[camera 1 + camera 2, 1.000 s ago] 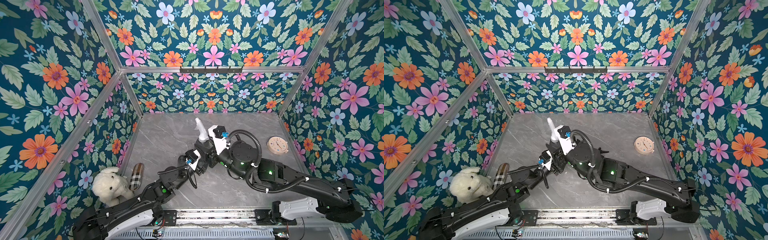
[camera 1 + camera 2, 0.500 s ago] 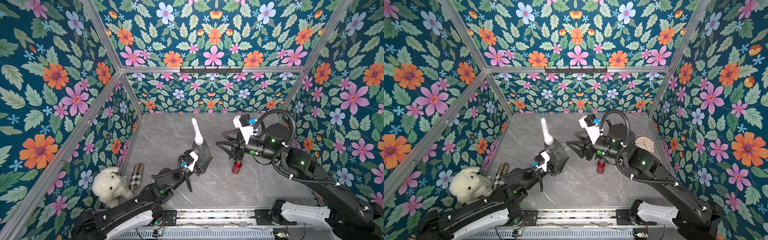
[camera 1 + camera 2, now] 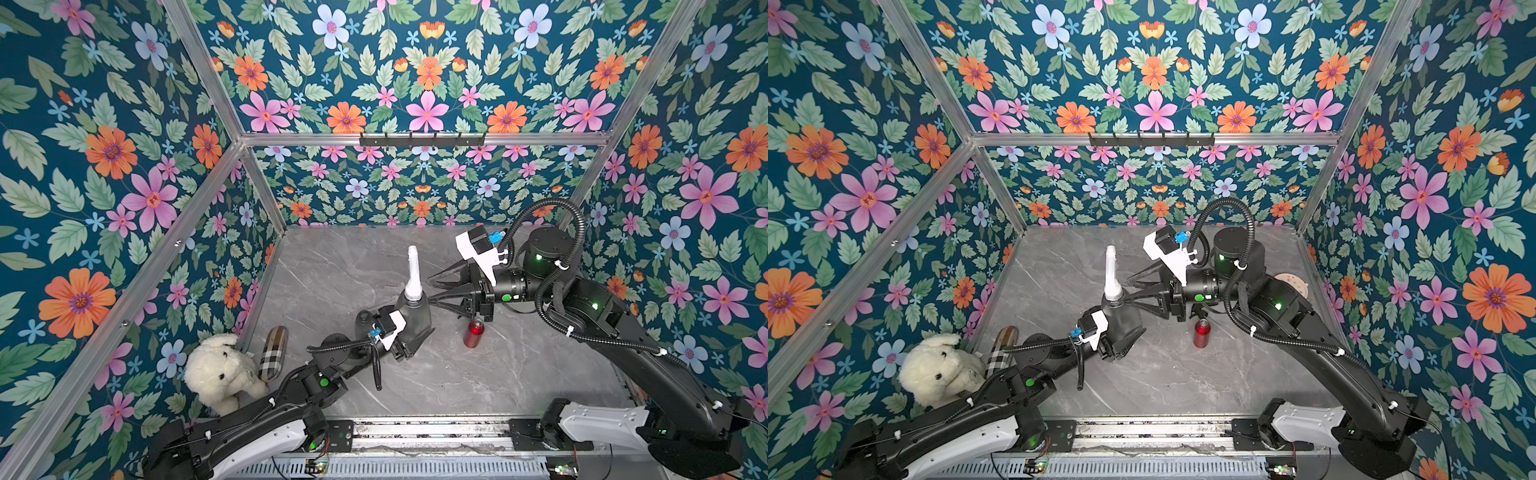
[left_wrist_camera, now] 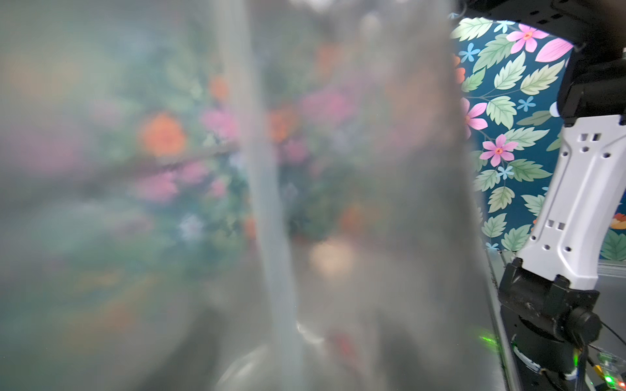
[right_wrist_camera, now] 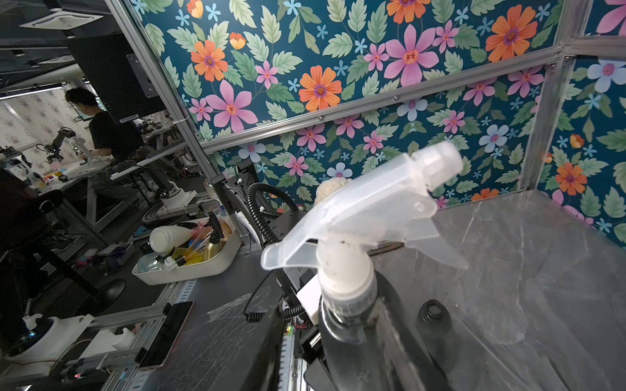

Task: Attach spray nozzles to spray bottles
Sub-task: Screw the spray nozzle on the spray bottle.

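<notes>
My left gripper (image 3: 409,338) is shut on the lower body of a smoky-grey spray bottle (image 3: 415,318), held upright above the table. A whitish-clear spray nozzle (image 3: 412,272) sits on its neck, spout pointing to the back wall. Through the bottle wall (image 4: 372,169) the dip tube (image 4: 267,203) shows in the left wrist view. My right gripper (image 3: 430,287) stands open just right of the nozzle's collar (image 5: 345,281), holding nothing. A second grey bottle (image 5: 435,321) stands open-necked behind the left gripper. The red bottle (image 3: 473,332) stands under my right wrist.
A white plush toy (image 3: 220,370) and a plaid case (image 3: 274,353) lie against the left wall. A round dial (image 3: 1293,282) peeks out behind my right arm. Flowered walls close in three sides of the grey table (image 3: 457,382).
My right gripper let go of the nozzle, drew back to the right, and now has come in beside the collar with narrower jaws. The red bottle is uncovered.
</notes>
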`<state>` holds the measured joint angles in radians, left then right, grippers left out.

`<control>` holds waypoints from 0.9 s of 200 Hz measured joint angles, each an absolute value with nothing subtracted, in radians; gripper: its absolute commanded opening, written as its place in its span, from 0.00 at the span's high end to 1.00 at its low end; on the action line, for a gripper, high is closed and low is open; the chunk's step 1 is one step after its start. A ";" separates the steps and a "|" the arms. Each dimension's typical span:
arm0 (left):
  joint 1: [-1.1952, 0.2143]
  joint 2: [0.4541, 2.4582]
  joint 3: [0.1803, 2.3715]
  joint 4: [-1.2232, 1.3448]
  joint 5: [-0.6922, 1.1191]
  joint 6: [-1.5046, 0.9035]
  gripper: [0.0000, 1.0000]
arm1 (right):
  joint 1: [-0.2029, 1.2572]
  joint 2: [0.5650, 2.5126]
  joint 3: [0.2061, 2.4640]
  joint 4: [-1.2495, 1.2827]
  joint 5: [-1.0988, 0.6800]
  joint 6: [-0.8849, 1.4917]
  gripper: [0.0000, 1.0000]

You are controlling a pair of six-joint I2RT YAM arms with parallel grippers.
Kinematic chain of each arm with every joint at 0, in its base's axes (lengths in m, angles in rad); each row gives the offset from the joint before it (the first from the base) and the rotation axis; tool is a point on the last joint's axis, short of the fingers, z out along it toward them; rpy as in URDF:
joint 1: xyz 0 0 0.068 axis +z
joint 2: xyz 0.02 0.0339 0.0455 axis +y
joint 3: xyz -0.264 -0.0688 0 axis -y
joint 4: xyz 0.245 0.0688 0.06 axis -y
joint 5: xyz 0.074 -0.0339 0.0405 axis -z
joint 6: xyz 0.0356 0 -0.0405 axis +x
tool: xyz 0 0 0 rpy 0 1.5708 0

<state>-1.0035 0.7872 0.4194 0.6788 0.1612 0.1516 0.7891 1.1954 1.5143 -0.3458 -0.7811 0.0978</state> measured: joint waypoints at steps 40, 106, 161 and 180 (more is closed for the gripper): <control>-1.003 0.790 0.420 0.679 0.181 0.152 1.00 | 0.789 1.222 1.534 -0.347 -0.782 0.087 0.51; -1.003 0.794 0.422 0.677 0.196 0.152 1.00 | 0.811 1.257 1.566 -0.382 -0.781 0.054 0.48; -1.003 0.802 0.423 0.677 0.206 0.152 1.00 | 0.852 1.280 1.590 -0.416 -0.744 0.015 0.57; -1.003 0.801 0.423 0.677 0.206 0.152 1.00 | 0.854 1.282 1.590 -0.422 -0.727 0.015 0.65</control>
